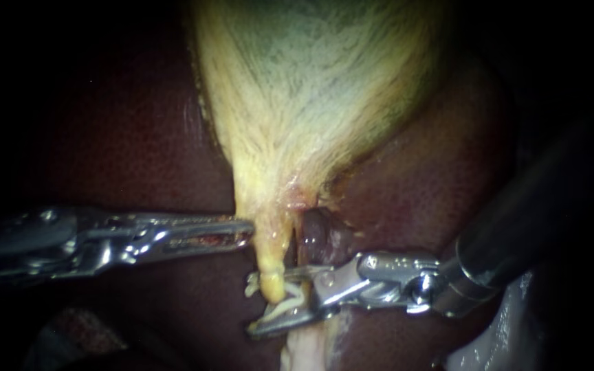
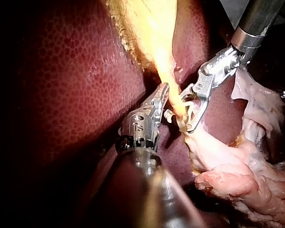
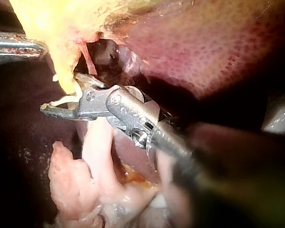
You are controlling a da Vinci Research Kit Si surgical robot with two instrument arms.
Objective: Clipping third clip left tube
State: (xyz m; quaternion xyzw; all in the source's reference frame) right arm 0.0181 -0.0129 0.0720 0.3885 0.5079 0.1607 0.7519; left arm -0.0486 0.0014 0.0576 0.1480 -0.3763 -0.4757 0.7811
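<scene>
While left pincer lies closed against tube, right pincer gapes astride it.

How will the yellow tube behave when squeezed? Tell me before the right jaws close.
Probably soft and floppy: the tube hangs as a thin tapering strand from the gallbladder, so it should flatten easily. Its wet sheen suggests slipperiness; it may slide aside between the open jaws of the right instrument.
</scene>
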